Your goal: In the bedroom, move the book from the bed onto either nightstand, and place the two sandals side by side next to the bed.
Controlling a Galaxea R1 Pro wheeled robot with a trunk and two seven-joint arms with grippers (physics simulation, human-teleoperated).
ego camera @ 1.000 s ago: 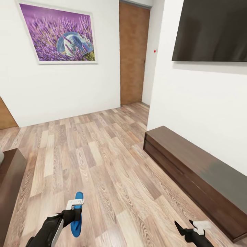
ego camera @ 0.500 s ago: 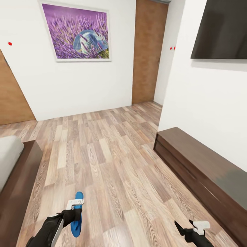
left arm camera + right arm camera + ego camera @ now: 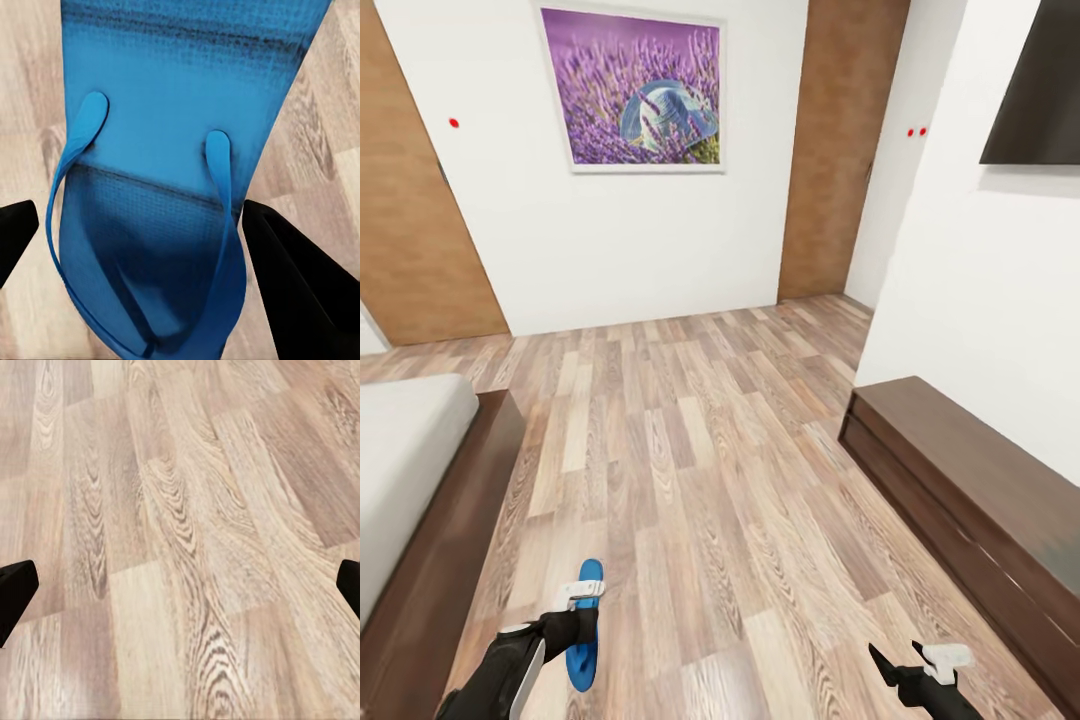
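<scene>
One bright blue sandal (image 3: 586, 628) is held in the left gripper (image 3: 582, 600) low at the head view's left, above the wood-plank floor (image 3: 690, 480); in the left wrist view the sandal (image 3: 180, 150) is seen strap side up between the dark jaws, which are closed upon it. The right gripper (image 3: 910, 668) is carried low at the right with jaws spread wide and nothing held. The bed (image 3: 420, 480), pale grey mattress on dark frame, is placed at the left edge. A long dark brown TV bench (image 3: 970, 500) is set against the right wall beneath a black TV (image 3: 1040, 90). A framed lavender picture (image 3: 640, 95) is hung on the far wall.
</scene>
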